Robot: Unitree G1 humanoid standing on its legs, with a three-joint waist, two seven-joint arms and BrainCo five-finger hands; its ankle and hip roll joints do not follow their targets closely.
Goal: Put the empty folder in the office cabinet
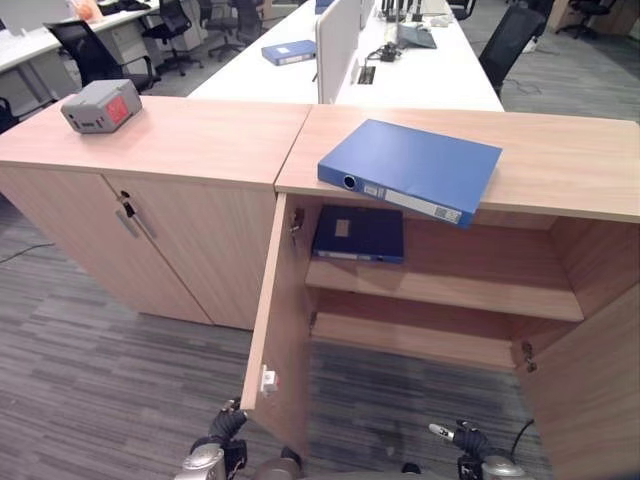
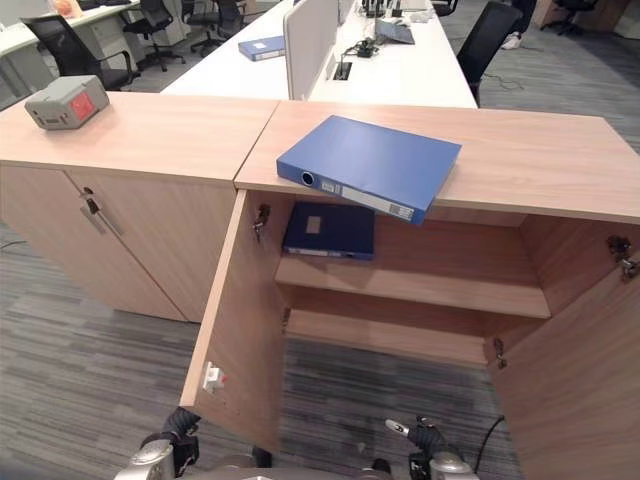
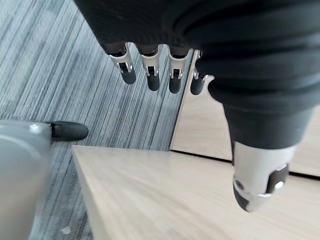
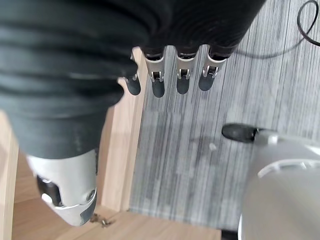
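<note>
A blue folder [image 1: 410,170] lies flat on the wooden cabinet top [image 1: 560,150], its spine corner jutting over the front edge. Below it the office cabinet stands with both doors swung out, the left door [image 1: 275,320] and the right door [image 1: 590,390]. A darker blue folder [image 1: 358,233] lies on the upper shelf [image 1: 470,285] at its left end. My left hand [image 1: 225,425] hangs low in front of the left door, open and holding nothing, its fingers [image 3: 150,70] straight. My right hand [image 1: 462,437] hangs low before the cabinet's opening, open too, with its fingers [image 4: 182,75] over the carpet.
A grey box with a red label [image 1: 101,105] sits on the neighbouring cabinet, whose doors [image 1: 130,215] are closed. Behind stand white desks [image 1: 440,80] with a divider [image 1: 337,45], another blue folder [image 1: 288,51], and black office chairs [image 1: 95,55]. The lower shelf [image 1: 420,340] is bare.
</note>
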